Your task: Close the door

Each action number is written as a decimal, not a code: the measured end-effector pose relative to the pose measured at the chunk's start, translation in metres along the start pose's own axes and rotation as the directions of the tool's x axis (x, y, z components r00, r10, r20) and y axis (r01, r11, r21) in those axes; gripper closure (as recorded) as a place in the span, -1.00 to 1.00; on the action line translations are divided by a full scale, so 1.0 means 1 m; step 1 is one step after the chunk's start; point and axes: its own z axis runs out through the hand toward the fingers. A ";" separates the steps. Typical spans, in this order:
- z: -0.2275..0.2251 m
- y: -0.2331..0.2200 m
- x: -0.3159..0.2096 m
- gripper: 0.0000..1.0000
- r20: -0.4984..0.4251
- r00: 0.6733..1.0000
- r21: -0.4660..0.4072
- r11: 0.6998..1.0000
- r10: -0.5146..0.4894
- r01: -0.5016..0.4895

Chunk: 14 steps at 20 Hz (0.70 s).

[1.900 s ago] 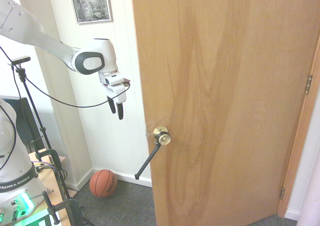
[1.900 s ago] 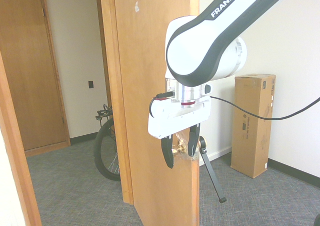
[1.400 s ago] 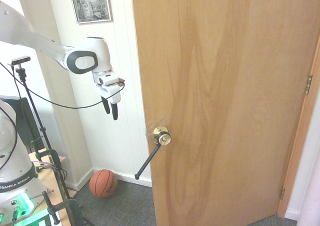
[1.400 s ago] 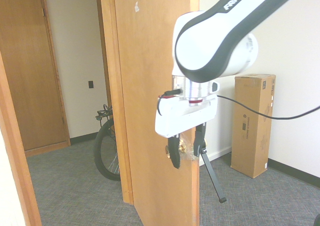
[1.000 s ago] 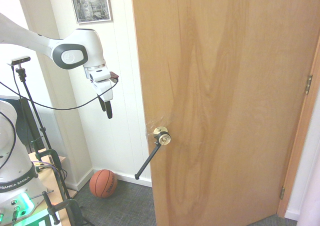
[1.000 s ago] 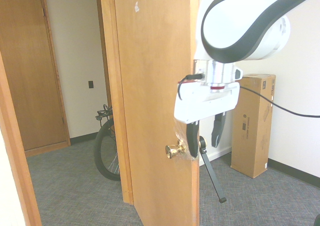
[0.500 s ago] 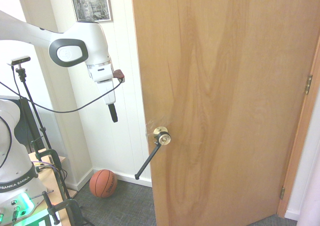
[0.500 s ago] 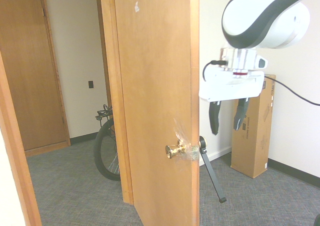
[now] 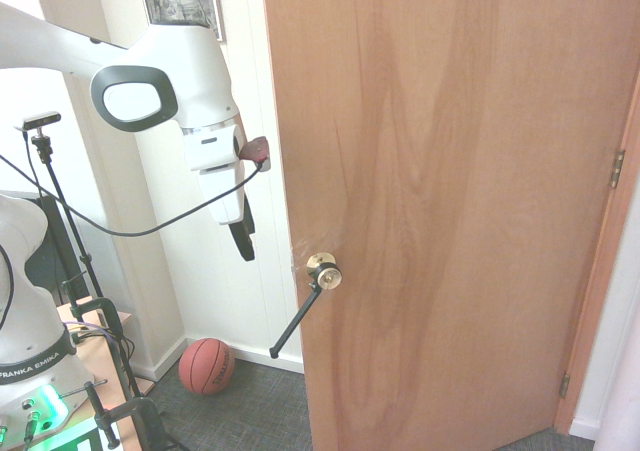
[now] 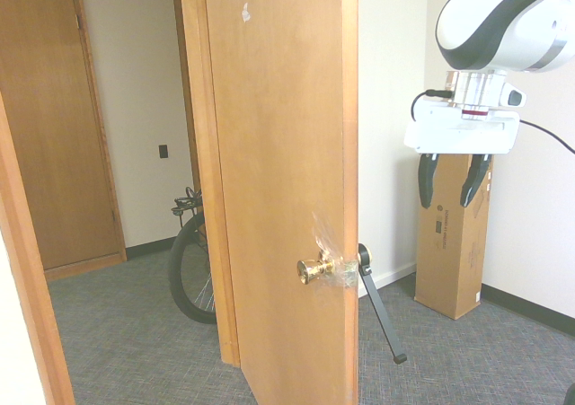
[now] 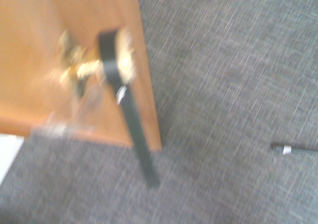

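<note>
The door (image 9: 450, 171) stood ajar, hinged on the frame at the right of the first exterior view, its brass knob (image 9: 328, 275) carrying a black rod (image 9: 296, 321) that slanted downward. The gripper (image 10: 451, 203) hung above the knob's height, away from the door, its fingers apart and pointing down. A basketball (image 9: 207, 366) lay on the carpet (image 9: 240, 411).

Door (image 10: 278, 171) standing open, gripper (image 10: 454, 180) hovering apart from brass knob (image 10: 310, 268) (fingers spread), tall box (image 10: 449, 252) standing behind.
</note>
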 end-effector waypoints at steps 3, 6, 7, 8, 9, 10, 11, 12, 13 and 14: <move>0.002 -0.007 0.017 -1.00 -0.017 0.999 0.056 0.998 0.038 -0.037; 0.007 -0.018 0.026 -1.00 -0.041 0.997 0.156 0.986 0.071 -0.064; 0.012 -0.023 0.029 -1.00 -0.063 0.995 0.197 0.978 0.082 -0.068; 0.022 -0.028 0.029 -1.00 -0.067 0.995 0.219 0.974 0.077 -0.061; 0.034 -0.033 0.029 -1.00 -0.074 0.994 0.243 0.968 0.075 -0.055; 0.046 -0.040 0.027 -1.00 -0.084 0.994 0.266 0.963 0.075 -0.050; 0.056 -0.047 0.024 -1.00 -0.091 0.994 0.285 0.958 0.067 -0.038; 0.063 -0.055 0.020 -1.00 -0.101 0.993 0.304 0.952 0.061 -0.027; 0.069 -0.063 0.013 -1.00 -0.095 0.994 0.324 0.946 0.050 -0.017; 0.073 -0.072 0.003 -1.00 -0.085 0.996 0.350 0.937 0.034 -0.002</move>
